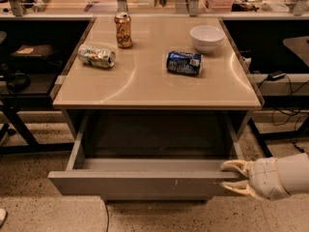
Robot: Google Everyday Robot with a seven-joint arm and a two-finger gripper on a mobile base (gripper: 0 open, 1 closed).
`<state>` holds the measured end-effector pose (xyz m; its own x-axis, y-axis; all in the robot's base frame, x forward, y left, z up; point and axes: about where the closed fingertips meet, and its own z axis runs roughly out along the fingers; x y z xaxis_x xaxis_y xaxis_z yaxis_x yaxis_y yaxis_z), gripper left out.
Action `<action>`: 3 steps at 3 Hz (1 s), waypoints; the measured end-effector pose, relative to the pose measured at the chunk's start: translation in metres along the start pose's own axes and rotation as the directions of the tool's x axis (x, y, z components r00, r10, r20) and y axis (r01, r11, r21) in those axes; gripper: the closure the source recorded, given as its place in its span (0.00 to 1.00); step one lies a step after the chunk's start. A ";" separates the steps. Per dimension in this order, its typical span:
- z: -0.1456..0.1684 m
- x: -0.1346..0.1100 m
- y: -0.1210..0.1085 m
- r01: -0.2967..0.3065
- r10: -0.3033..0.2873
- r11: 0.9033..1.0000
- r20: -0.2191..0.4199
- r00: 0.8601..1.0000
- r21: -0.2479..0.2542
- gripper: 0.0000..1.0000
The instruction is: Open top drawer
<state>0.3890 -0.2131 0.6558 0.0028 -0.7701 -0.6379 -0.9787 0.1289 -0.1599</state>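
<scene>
The top drawer (145, 182) is pulled well out from under the beige table; its long grey front panel has small white scuff marks right of centre and its shallow grey inside shows. My gripper (233, 177) is at the drawer's right front corner. One pale finger lies over the top edge of the front panel, the other lies low against the panel's front face, so the panel sits between them. The lower drawer fronts are almost wholly hidden beneath the open drawer.
On the beige tabletop (145, 81) stand an upright orange can (123, 29), a crushed can lying down (96, 55), a blue can lying down (184, 63) and a white bowl (206, 36). Dark desks with cables flank the table. Speckled floor lies in front.
</scene>
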 end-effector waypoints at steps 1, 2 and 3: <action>-0.004 -0.003 -0.001 0.000 0.000 1.000 0.000 1.000 0.000 1.00; -0.011 -0.012 0.017 0.014 -0.014 1.000 0.011 1.000 -0.021 1.00; -0.011 -0.012 0.017 0.014 -0.014 1.000 0.011 1.000 -0.021 0.80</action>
<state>0.3702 -0.2086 0.6685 0.0184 -0.7647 -0.6441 -0.9827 0.1048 -0.1525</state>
